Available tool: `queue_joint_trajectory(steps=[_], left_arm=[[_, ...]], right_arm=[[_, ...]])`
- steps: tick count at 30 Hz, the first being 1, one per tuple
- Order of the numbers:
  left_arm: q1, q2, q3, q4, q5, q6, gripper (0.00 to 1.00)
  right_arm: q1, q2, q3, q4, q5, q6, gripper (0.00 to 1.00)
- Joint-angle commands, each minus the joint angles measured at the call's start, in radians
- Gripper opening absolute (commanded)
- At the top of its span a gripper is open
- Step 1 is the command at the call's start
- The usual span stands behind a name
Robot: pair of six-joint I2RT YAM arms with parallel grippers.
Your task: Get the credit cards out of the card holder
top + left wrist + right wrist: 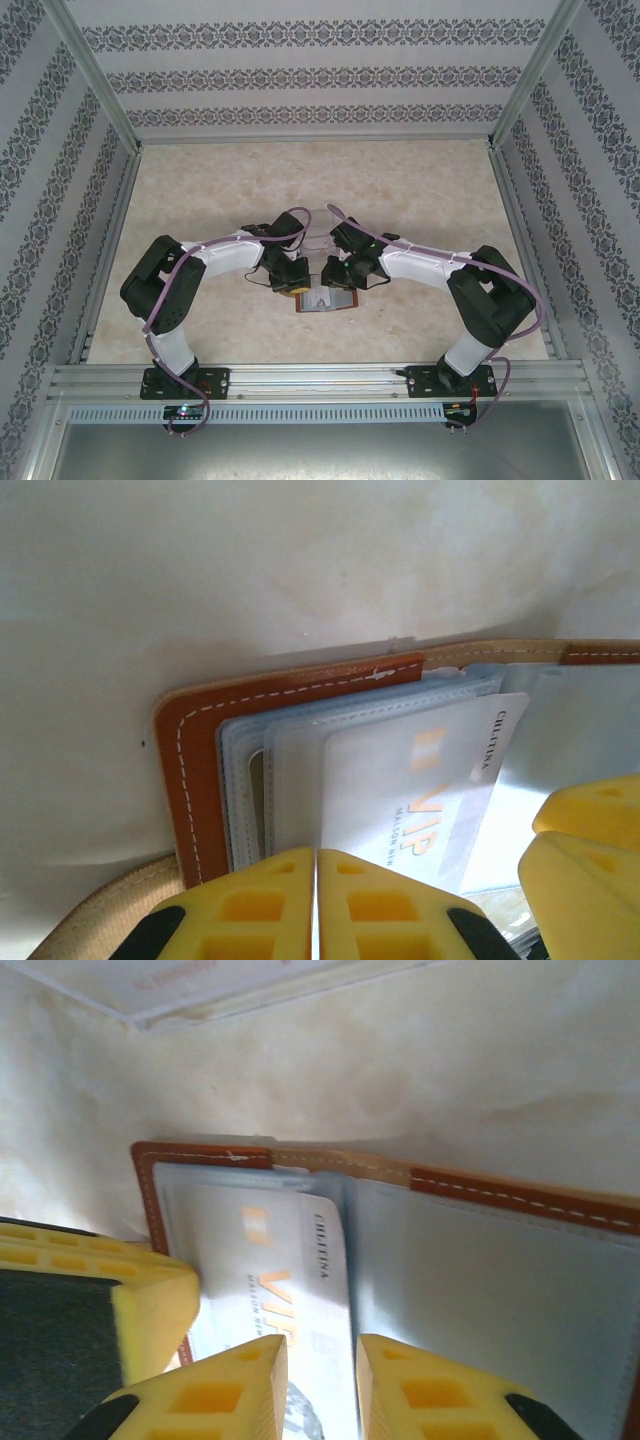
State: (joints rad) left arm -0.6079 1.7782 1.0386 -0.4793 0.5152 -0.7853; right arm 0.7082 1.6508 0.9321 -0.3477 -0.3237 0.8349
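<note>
The card holder point(326, 299) lies open on the table between both grippers, showing a reddish-brown leather rim point(190, 770) and grey-blue pockets point(500, 1290). A pale credit card point(410, 790) printed "VIP" sticks partway out of the left-hand pockets. More cards in the pockets cannot be made out. My left gripper point(317, 865) is shut, nothing between its fingers, with its tips at the left edge of those pockets. My right gripper point(320, 1370) hovers over the card's free end, jaws a narrow gap apart, the card's face point(300, 1250) showing between them.
A clear plastic tray point(200, 990) lies just beyond the card holder, faint in the top view point(312, 226). Patterned walls and metal rails enclose the beige table point(420, 190). Both arms crowd the middle, their fingers almost touching.
</note>
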Motion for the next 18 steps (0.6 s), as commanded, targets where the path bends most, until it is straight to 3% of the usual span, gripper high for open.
queue_joint_trajectory(steps=[1,8,18], left_arm=[[-0.009,0.003,0.006,-0.022,-0.005,0.022,0.09],[-0.009,0.011,-0.003,-0.017,-0.005,0.025,0.09],[-0.009,0.022,0.002,-0.024,-0.004,0.03,0.09]], right_arm=[[-0.01,0.02,-0.005,0.062,-0.051,0.007,0.25],[-0.01,0.073,0.006,0.083,-0.063,0.012,0.25],[-0.01,0.07,0.011,-0.043,0.038,-0.012,0.28]])
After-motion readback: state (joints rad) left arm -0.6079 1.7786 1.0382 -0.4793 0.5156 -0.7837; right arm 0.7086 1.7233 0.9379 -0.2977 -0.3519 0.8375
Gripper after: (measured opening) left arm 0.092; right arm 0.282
